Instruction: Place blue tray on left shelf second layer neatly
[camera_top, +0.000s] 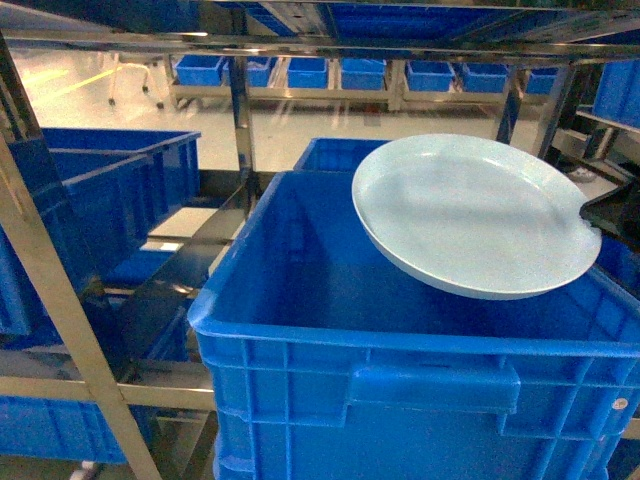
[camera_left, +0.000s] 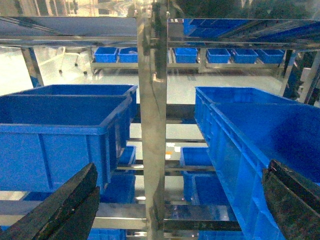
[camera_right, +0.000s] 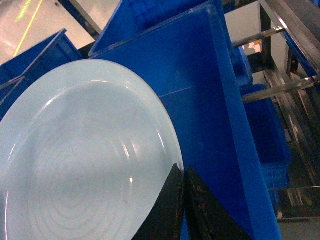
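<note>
The blue tray (camera_top: 470, 212), a pale sky-blue round dish, hangs tilted over the large dark-blue crate (camera_top: 400, 350) on the right of the head view. My right gripper (camera_right: 183, 172) is shut on the tray's (camera_right: 75, 155) right rim, its black fingers pinched together over the edge. In the head view only a dark bit of that gripper (camera_top: 615, 212) shows at the right edge. My left gripper (camera_left: 180, 197) is open and holds nothing, its two black fingers wide apart facing a steel shelf post (camera_left: 152, 115).
Steel shelf frames (camera_top: 55, 300) stand on the left with dark-blue crates (camera_top: 110, 190) on them. More crates (camera_left: 65, 130) flank the post on both sides and below. A row of small blue bins (camera_top: 330, 72) sits far behind on a low steel rack.
</note>
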